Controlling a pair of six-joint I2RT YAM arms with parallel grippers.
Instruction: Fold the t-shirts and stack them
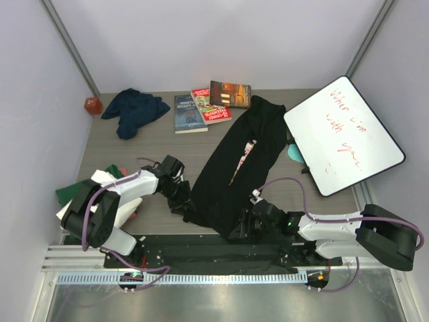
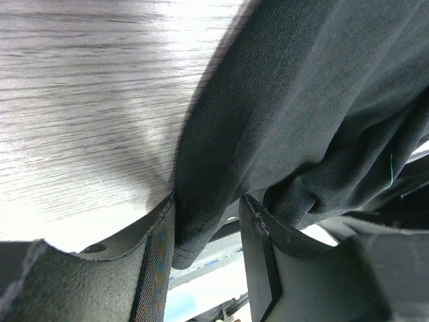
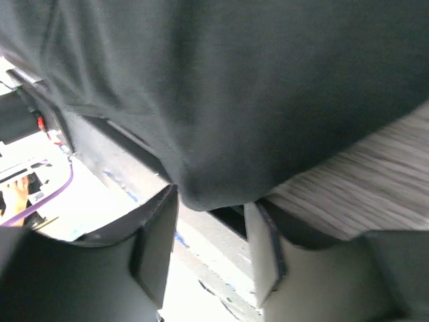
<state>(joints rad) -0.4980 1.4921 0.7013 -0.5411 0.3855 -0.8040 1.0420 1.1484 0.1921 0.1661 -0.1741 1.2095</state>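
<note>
The bench (image 1: 188,147) carries a tilted whiteboard (image 1: 345,134) on the right, which hides most of a teal mat (image 1: 295,153). The black shirt (image 1: 258,137) lies in a long, narrow strip from the far middle to the near edge, with only a sliver of its print showing in the fold. The navy shirt (image 1: 134,111) sits crumpled at far left, near three overlapping books (image 1: 208,106). The white shirt (image 1: 100,178) and green shirt (image 1: 64,194) at near left are partly covered by the left arm. A red thing (image 1: 92,104) in the far left corner is too small to identify. The left gripper (image 2: 206,221) stands apart astride the black shirt's near hem. The right gripper (image 3: 211,201) is spread wide around the opposite near edge; the grip is not visibly tight.
</note>
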